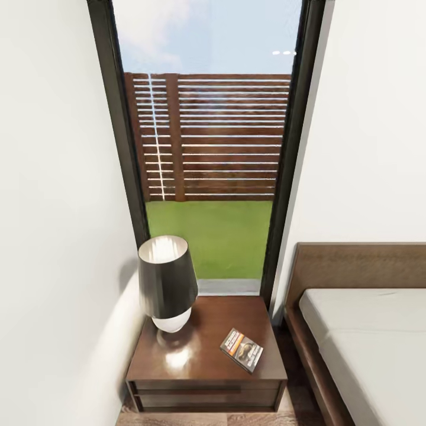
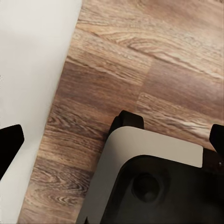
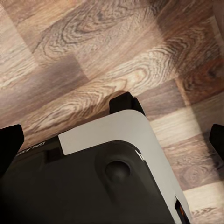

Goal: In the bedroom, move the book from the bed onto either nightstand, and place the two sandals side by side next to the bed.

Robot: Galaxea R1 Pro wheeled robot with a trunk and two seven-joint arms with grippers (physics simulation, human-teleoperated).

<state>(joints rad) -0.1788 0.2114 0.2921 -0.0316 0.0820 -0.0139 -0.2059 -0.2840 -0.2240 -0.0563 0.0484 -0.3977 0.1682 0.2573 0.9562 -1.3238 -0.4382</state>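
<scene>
The book (image 1: 241, 349) lies flat on the right front part of the dark-brown nightstand (image 1: 198, 370), tilted at an angle, its orange-and-white band showing. The bed (image 1: 378, 349) with its light-grey mattress and brown headboard stands to the right of the nightstand. The sandals are out of view. My left gripper (image 2: 112, 142) hangs open over the wood-plank floor, its black fingertips (image 2: 9, 147) far apart with nothing between them. My right gripper (image 3: 113, 142) is open too, above the floor and empty.
A black-shaded lamp (image 1: 167, 281) on a white base stands on the nightstand's left rear. A tall dark-framed window (image 1: 207, 148) is behind it and a white wall (image 1: 53, 207) runs close on the left. My own white-and-dark base (image 2: 154, 182) sits beneath both grippers.
</scene>
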